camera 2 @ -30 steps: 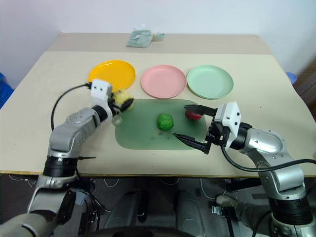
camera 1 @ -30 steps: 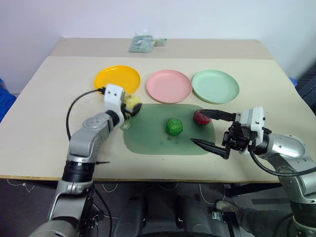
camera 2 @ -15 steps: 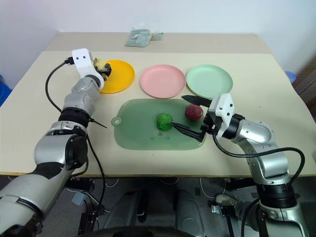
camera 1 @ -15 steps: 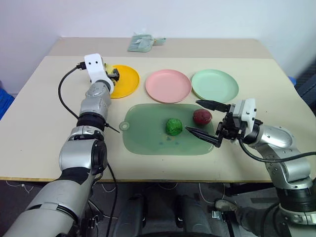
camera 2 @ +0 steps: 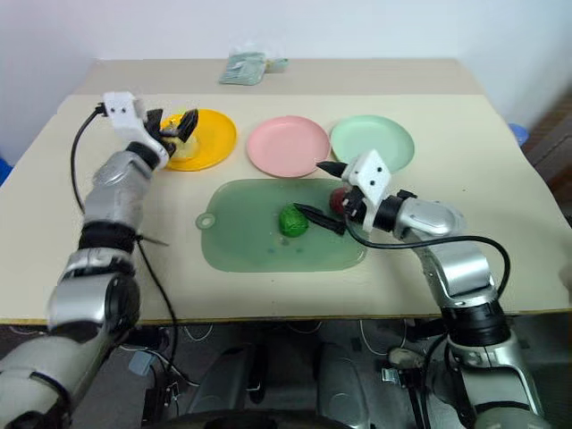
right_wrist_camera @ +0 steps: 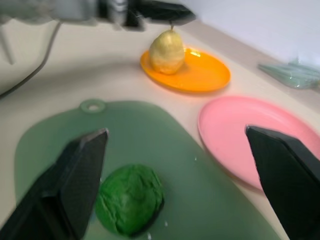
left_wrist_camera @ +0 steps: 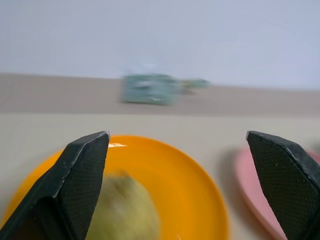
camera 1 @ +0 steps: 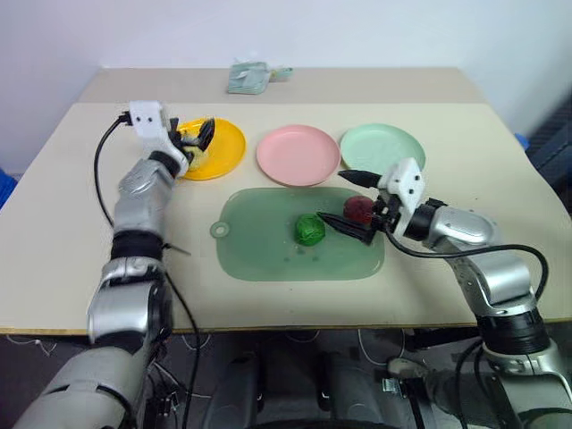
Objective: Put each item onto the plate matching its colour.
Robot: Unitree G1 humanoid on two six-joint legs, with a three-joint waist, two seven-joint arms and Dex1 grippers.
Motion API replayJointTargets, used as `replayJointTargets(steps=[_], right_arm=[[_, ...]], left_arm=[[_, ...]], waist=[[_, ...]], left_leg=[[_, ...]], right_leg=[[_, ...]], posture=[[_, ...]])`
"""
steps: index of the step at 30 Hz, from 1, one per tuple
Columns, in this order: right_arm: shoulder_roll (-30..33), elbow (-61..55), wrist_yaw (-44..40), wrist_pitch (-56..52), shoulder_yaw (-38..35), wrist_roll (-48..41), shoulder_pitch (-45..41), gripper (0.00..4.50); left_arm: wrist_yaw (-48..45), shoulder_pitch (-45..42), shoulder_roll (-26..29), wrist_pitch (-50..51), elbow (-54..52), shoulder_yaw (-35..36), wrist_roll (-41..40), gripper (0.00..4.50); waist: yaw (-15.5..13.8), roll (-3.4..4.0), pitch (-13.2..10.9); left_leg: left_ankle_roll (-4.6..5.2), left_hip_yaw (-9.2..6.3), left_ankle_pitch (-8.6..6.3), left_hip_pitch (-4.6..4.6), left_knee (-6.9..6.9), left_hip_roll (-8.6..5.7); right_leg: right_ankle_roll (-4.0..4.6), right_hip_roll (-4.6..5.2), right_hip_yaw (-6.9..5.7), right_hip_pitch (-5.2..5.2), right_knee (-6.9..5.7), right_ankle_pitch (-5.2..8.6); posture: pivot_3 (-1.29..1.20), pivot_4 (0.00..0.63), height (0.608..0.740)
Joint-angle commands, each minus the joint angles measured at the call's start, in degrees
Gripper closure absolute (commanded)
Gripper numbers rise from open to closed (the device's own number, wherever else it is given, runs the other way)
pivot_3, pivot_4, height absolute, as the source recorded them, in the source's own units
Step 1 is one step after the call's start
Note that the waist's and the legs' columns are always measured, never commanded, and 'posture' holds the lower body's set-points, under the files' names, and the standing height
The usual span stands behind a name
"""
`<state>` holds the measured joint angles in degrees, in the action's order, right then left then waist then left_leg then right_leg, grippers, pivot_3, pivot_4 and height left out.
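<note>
Pear (right_wrist_camera: 167,52) on yellow plate (right_wrist_camera: 205,75), left gripper (camera 1: 198,136) open above

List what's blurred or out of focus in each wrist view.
Left wrist view: the pear on the yellow plate is smeared, and the far packet is soft. Right wrist view: the green ball and pear are fairly crisp; the left gripper and the packet are blurred.
</note>
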<state>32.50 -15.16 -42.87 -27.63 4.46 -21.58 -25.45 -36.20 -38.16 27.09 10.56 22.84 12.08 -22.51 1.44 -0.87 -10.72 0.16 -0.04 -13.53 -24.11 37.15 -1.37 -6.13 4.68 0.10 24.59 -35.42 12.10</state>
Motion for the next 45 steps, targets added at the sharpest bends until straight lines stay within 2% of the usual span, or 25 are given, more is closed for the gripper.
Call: replayJointTargets(steps=[1, 5, 9, 14, 23, 26, 29, 35, 40, 45], right_arm=[[-0.9, -3.8, 2.2, -6.0, 1.3, -0.7, -1.2, 0.00], [-2.2, -3.2, 3.3, -10.2, 2.6, -0.7, -1.6, 0.00], [-2.7, -2.5, 3.0, -12.4, 3.5, -0.5, -1.8, 0.00], [-2.3, -0.5, 1.4, -12.2, 6.0, 1.0, -1.1, 0.00], [-4.9, 11.0, 0.2, -2.3, 9.5, 7.3, -2.1, 0.00], [-6.0, 12.1, 0.0, -1.7, 8.7, 7.6, -3.3, 0.88], [-6.3, 11.0, -0.3, -2.5, 6.9, 6.4, -4.2, 2.28], [-6.9, 9.5, -0.6, -6.4, -0.7, -0.4, -10.0, 2.28], [-6.8, 24.2, 0.4, -2.7, -5.8, 0.1, -21.7, 2.28], [-5.8, 60.4, 2.9, 15.8, -4.7, 9.9, -36.6, 2.28]], left_arm=[[-15.2, 10.0, 7.6, 7.5, -22.3, 0.5, -10.4, 0.02], [-28.5, 21.6, 17.6, 12.6, -32.3, 5.0, -18.8, 0.02], [-33.8, 25.9, 22.6, 14.6, -35.3, 8.4, -22.5, 0.02], [-33.8, 27.5, 22.9, 14.3, -37.7, 9.3, -22.9, 0.02], [-31.4, 27.7, 22.2, 14.0, -39.7, 9.9, -22.7, 0.02], [-30.9, 27.7, 22.1, 13.9, -40.1, 10.0, -22.7, 0.00], [-29.7, 27.8, 21.6, 13.8, -40.7, 9.8, -22.6, 0.00], [-27.3, 28.3, 19.9, 13.6, -41.5, 9.7, -22.5, 0.00], [-24.3, 28.7, 17.9, 13.9, -43.7, 8.5, -22.3, 0.00], [-19.3, 28.5, 14.4, 14.4, -47.8, 6.8, -22.7, 0.00]], waist=[[-0.3, -0.01, 0.0], [-1.0, 0.03, 0.0], [-1.1, 0.05, 0.0], [-0.7, 0.05, 0.0], [-0.7, 0.05, 0.0], [-0.7, 0.05, 0.0], [-0.7, 0.05, 0.0], [-0.8, 0.05, 0.0], [-0.7, 0.06, 0.0], [-0.8, 0.05, 0.0]], left_leg=[[-0.05, -0.02, 0.02, -0.07, 0.00, 0.02], [0.03, -0.14, -0.04, -0.18, 0.04, 0.01], [0.03, -0.16, -0.03, -0.17, 0.07, 0.01], [0.05, -0.14, -0.02, -0.18, 0.01, 0.01], [0.08, -0.07, -0.01, -0.17, 0.06, 0.03], [0.09, -0.06, 0.00, -0.17, 0.07, 0.04], [0.09, -0.06, 0.00, -0.17, 0.08, 0.04], [0.09, -0.06, -0.01, -0.17, 0.10, 0.05], [0.09, -0.06, -0.01, -0.15, 0.10, 0.06], [0.09, -0.03, 0.00, -0.10, 0.08, 0.03]], right_leg=[[0.05, 0.05, 0.02, 0.06, 0.02, 0.02], [0.42, 0.25, -0.10, 0.14, 0.10, 0.09], [0.65, 0.38, -0.24, 0.02, 0.22, 0.13], [0.67, 0.34, -0.27, 0.06, 0.23, 0.14], [0.62, 0.00, -0.32, 0.04, 0.20, 0.13], [0.43, -0.04, -0.33, 0.04, 0.17, 0.03], [0.40, -0.05, -0.33, 0.04, 0.17, 0.01], [0.38, -0.06, -0.33, 0.03, 0.16, 0.00], [0.37, -0.08, -0.33, 0.04, 0.12, 0.00], [0.38, -0.08, -0.34, -0.05, 0.19, 0.00]], posture=[[0.00, 0.150, 0.740], [0.00, 0.150, 0.740], [0.00, 0.150, 0.740], [0.00, 0.150, 0.740], [0.00, 0.150, 0.740], [0.00, 0.150, 0.740], [0.00, 0.150, 0.740], [0.00, 0.150, 0.740], [0.00, 0.150, 0.740], [0.00, 0.150, 0.740]])
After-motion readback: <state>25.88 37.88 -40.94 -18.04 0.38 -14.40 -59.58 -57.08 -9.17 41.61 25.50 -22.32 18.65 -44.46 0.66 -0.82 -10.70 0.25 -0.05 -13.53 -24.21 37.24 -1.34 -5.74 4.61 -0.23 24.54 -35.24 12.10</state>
